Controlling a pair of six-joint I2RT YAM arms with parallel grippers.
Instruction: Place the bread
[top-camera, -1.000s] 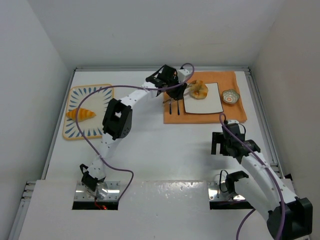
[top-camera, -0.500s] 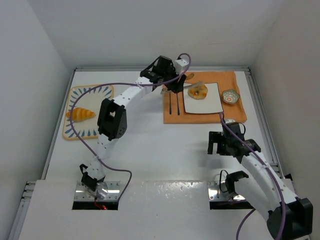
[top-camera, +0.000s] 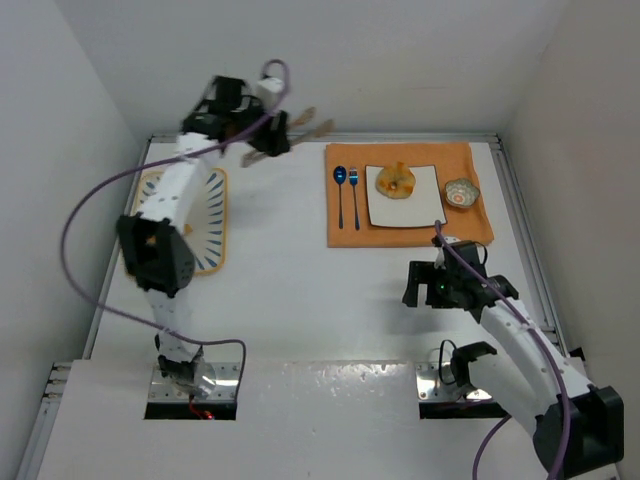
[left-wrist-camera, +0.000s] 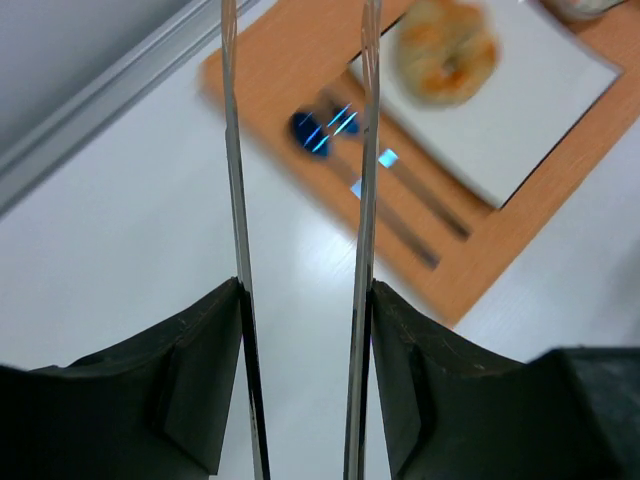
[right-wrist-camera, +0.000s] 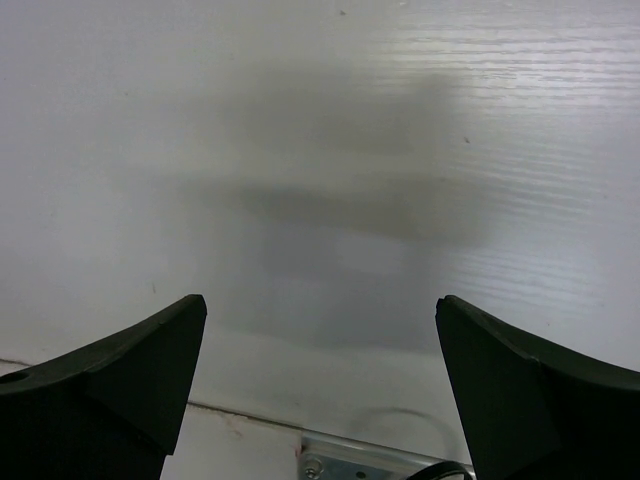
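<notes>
Top external view: a white table (top-camera: 300, 290) is seen closed in by plain white walls (top-camera: 350, 60) at the back and on both sides, with a metal rail (top-camera: 420, 137) running along its far edge. An orange placemat (top-camera: 400, 235) is laid at the far right of the surface. On it a square white plate (top-camera: 420, 205) is set, and the bread (top-camera: 397, 181) lies near the plate's far edge. A small bowl (top-camera: 461, 192) stands just beside the plate on the right, while a spoon (top-camera: 340, 180) and a fork (top-camera: 354, 185) lie side by side on the mat to the plate's left. At the far left a board with blue streaks (top-camera: 210, 220) is partly hidden by the left arm.

The left gripper (top-camera: 277, 141) is held high over the table's far left, blurred, well apart from the bread. Its fingers (left-wrist-camera: 232, 200) are shown apart in the left wrist view, with a pair of long metal tongs held between them. The right gripper (top-camera: 422, 285) is held over bare table at the near right, its jaws spread wide and empty.
</notes>
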